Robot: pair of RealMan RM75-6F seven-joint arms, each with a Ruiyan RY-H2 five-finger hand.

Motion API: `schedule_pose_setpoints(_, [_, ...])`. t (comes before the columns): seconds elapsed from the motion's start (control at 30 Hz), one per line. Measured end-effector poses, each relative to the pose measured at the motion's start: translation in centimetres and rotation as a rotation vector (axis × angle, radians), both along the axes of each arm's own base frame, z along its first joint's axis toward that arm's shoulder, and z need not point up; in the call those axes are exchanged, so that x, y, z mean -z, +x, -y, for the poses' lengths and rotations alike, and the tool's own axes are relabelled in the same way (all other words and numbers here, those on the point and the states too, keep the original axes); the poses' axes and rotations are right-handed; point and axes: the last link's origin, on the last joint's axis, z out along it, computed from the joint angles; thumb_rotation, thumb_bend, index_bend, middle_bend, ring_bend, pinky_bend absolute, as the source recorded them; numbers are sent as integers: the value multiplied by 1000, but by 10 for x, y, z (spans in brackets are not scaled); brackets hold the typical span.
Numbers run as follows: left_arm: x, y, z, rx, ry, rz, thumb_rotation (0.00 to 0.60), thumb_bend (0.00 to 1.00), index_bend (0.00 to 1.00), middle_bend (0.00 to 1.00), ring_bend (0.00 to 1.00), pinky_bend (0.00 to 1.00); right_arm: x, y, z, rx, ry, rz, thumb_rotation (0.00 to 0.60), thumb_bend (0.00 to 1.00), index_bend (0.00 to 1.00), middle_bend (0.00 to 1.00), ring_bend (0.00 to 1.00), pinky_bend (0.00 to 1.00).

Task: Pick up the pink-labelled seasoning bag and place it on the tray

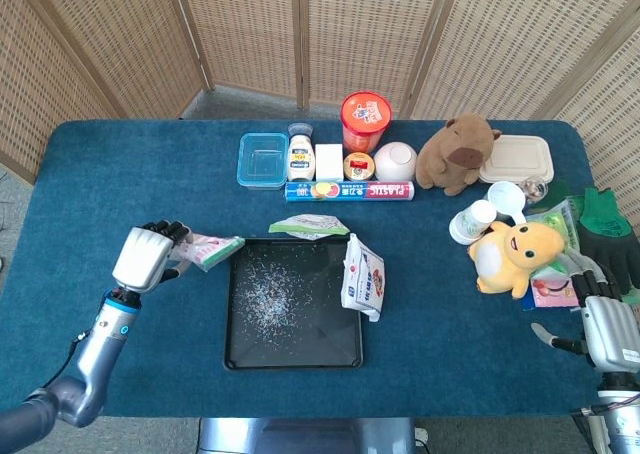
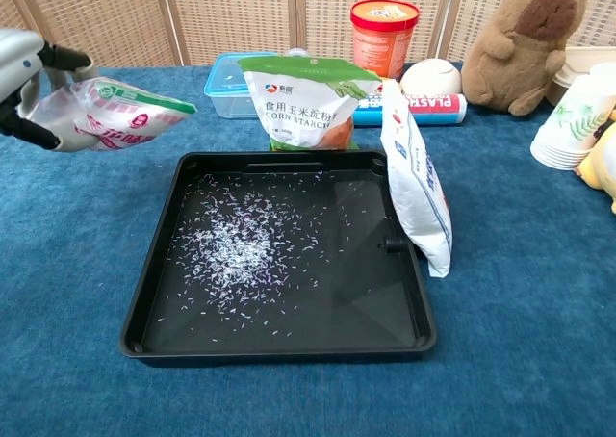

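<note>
Bag: our left hand (image 1: 150, 256) grips the pink-labelled seasoning bag (image 2: 111, 115) by one end, fingers curled around it; the bag sticks out level toward the tray, raised off the table at the upper left of the chest view.
Tray: the black tray (image 1: 240, 349) sits mid-frame, scattered with white grains (image 2: 231, 244); the bag's free end reaches only about its left rim.
Right hand: our right hand (image 1: 605, 326) hovers at the lower right edge of the head view, fingers slightly apart and holding nothing.
Neighbours: a corn starch bag (image 2: 308, 98) stands at the tray's far rim and a white packet (image 2: 419, 192) leans on its right rim.
Step in hand: we judge the carry is under way, the release not yet done.
Doing it well: we should bring the bag rightward over the grain-strewn left-centre floor, lower it flat, stay clear of both standing bags, and part the fingers only once it rests inside the rim.
</note>
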Motion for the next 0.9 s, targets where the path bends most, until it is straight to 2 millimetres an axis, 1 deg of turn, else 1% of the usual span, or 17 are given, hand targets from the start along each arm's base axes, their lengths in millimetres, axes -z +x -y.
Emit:
schedule_pose_setpoints(0.1, [9,-6,0,-35,8,46,600,359,708,539,540,643,1,0,0,1,2,-1,600,0,0,0,12,0])
schedule_pose_setpoints(0.2, [20,-8,0,-53,2,81,600,356,708,540,540,639,1,0,1,2,5,-4,600,0,0,0,12,0])
schedule_pose_setpoints(0.27, [27,-7,0,-61,-11,103,600,342,697,537,533,606,2,0,1,4,6,-6,600,0,0,0,12,0])
schedule_pose_setpoints(0.33, [33,-8,1,-67,-41,116,600,271,558,447,437,501,2,0,1,5,6,-7,600,0,0,0,12,0])
schedule_pose_setpoints(0.4, [37,-9,2,-78,-82,120,600,109,251,219,221,318,2,-1,1,6,5,-8,600,0,0,0,12,0])
schedule_pose_setpoints(0.47, [42,-12,3,-102,-138,115,600,20,86,92,112,220,2,-1,1,7,6,-7,600,0,0,0,12,0])
schedule_pose_setpoints(0.5, [44,-13,3,-112,-163,111,600,2,38,52,82,194,2,-1,1,6,6,-6,600,0,0,0,12,0])
schedule_pose_setpoints(0.6, [44,-14,7,-130,-224,110,600,0,0,2,34,156,1,0,1,4,4,-5,600,0,0,0,12,0])
schedule_pose_setpoints(0.77, [37,-13,14,-124,-257,118,600,0,0,0,21,146,0,0,0,0,0,-1,600,0,0,0,12,0])
schedule_pose_setpoints(0.9, [29,-13,18,-113,-251,136,600,0,0,0,21,134,-1,1,-1,-2,-4,4,600,0,0,0,12,0])
